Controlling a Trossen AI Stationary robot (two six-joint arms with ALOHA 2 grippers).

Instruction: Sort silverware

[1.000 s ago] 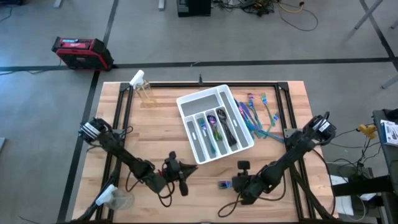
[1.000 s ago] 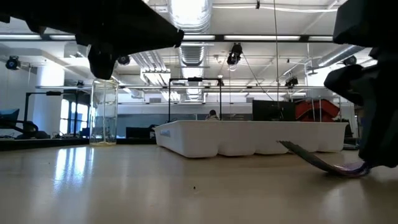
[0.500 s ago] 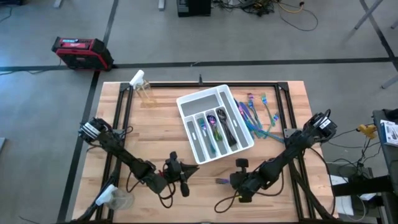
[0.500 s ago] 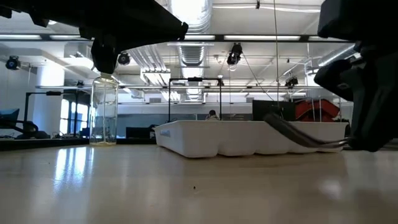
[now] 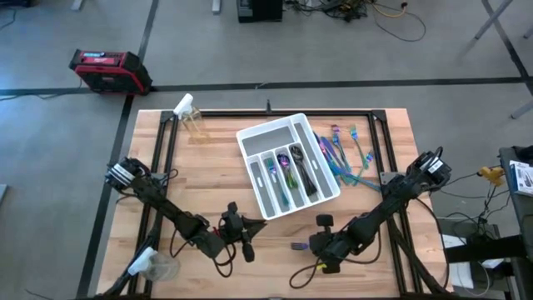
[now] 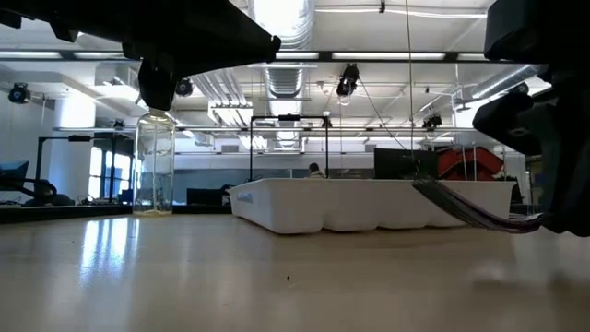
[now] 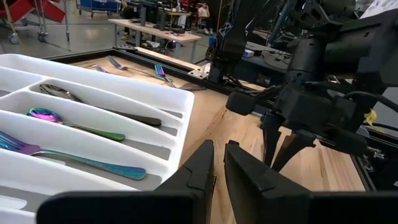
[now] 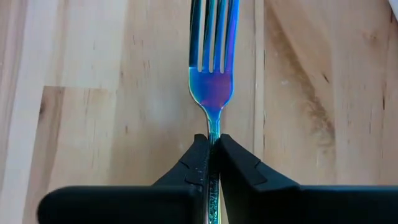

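right wrist view: a slim iridescent blue-purple metal fork is clamped at its neck by the right gripper, held just above the wooden table near the white compartmented plastic tray. it should be kept level and carried over the slot where a matching fork is laid; spoons are held in neighbouring slots. the left gripper is parked beside the tray, slightly open on nothing.

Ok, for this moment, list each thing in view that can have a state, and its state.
Right gripper: shut on the fork, near the table's front edge.
Fork: iridescent blue, gripped by its handle, lifted off the table in the low view.
Left gripper: slightly open, empty, in front of the tray.
White cutlery tray: on the table, several compartments holding silverware.
Loose silverware: lying on the table beside the tray, unsorted.
Clear bottle: upright.
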